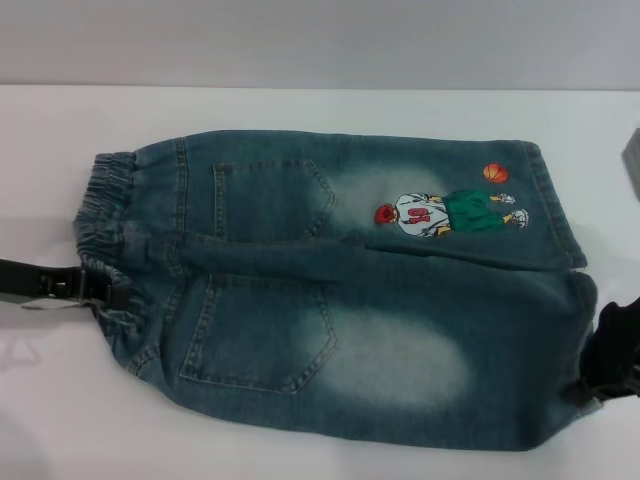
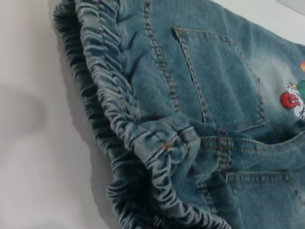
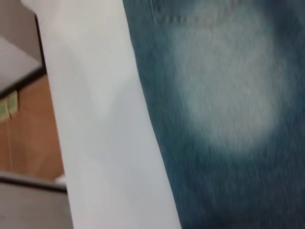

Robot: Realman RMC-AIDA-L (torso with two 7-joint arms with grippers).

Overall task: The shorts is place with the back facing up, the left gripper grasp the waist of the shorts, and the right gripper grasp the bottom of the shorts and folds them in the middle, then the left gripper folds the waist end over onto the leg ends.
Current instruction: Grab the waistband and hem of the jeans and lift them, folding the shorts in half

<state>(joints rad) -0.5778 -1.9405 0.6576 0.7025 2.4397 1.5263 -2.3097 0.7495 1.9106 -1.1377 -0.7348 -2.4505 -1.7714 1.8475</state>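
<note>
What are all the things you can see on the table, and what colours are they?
Faded blue denim shorts: one, blue with pale patches, lying back up across the white table, waist toward the robot's left.
Gathered elastic waist: one, darker blue, at the left end.
Back pockets: two, blue, near the waist.
Embroidered cartoon basketball player: one, green, white and red, on the far leg near the hem.
Embroidered orange ball: one, orange, just above the player.
White table: one, white, under everything.
Grey object: one, at the right edge, mostly cut off.
Left claw: one, black, at the waist.
Right claw: one, black, at the near leg's hem.
</note>
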